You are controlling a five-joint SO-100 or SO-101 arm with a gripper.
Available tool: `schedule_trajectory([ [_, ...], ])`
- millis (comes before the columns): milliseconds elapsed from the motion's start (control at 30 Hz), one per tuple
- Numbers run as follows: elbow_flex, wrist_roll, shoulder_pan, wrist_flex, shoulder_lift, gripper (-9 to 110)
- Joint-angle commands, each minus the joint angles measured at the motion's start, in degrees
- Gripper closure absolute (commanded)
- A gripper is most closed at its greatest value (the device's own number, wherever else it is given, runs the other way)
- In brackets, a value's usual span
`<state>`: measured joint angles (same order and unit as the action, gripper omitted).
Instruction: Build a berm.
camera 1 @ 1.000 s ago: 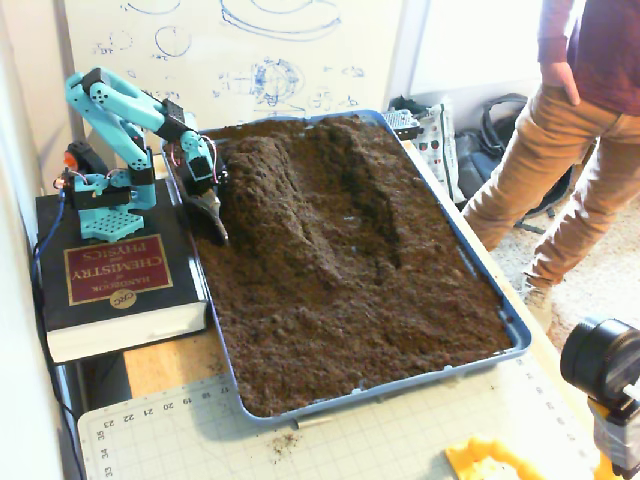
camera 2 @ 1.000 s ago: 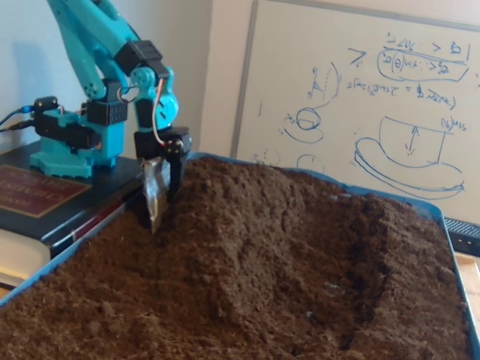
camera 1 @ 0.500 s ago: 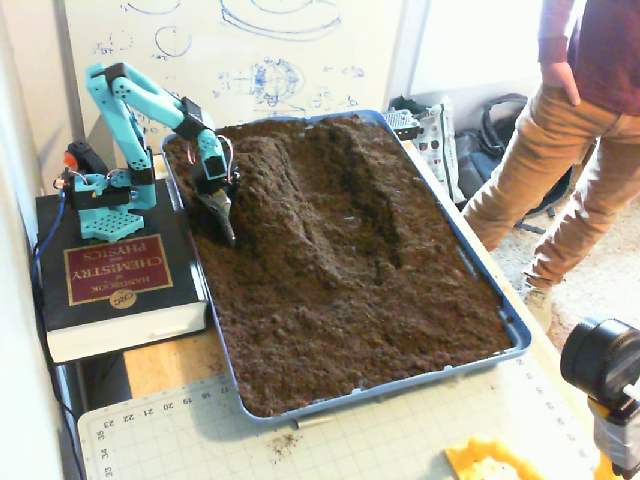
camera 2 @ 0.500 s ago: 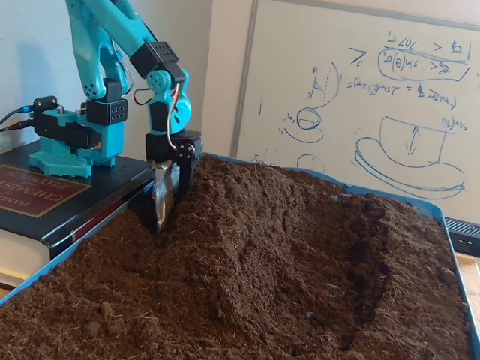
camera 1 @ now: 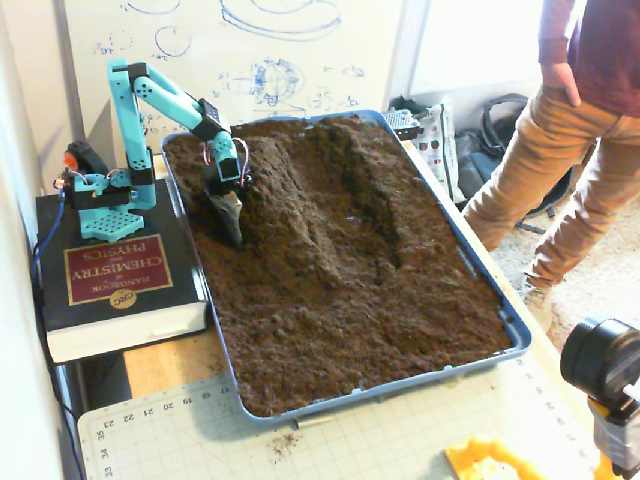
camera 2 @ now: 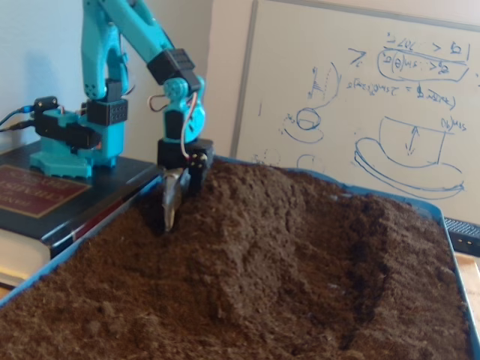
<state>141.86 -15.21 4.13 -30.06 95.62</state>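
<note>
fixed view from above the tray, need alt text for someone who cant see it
A teal robot arm lowers its gripper into a blue tray of dark soil, beside the berm, a long raised ridge. The arm's base stands on a thick chemistry handbook; a person stands nearby.

The teal arm (camera 2: 124,45) stands on a dark book (camera 2: 45,199) at the left and reaches down into the blue tray (camera 2: 442,217) of brown soil. Its hand (camera 2: 169,217) points down, its tip touching the soil at the left foot of the berm (camera 2: 277,225). Whether the jaws are apart cannot be told. A dark groove (camera 2: 367,277) runs along the berm's right side. A whiteboard (camera 2: 360,82) with blue sketches stands behind.
</note>
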Motion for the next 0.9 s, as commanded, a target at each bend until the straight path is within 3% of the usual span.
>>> schedule_trajectory([
  [0,-12.57,0.7,-1.05,3.52,0.88,101],
  [867,-18.72,0.7,-1.05,3.43,-3.34,101],
])
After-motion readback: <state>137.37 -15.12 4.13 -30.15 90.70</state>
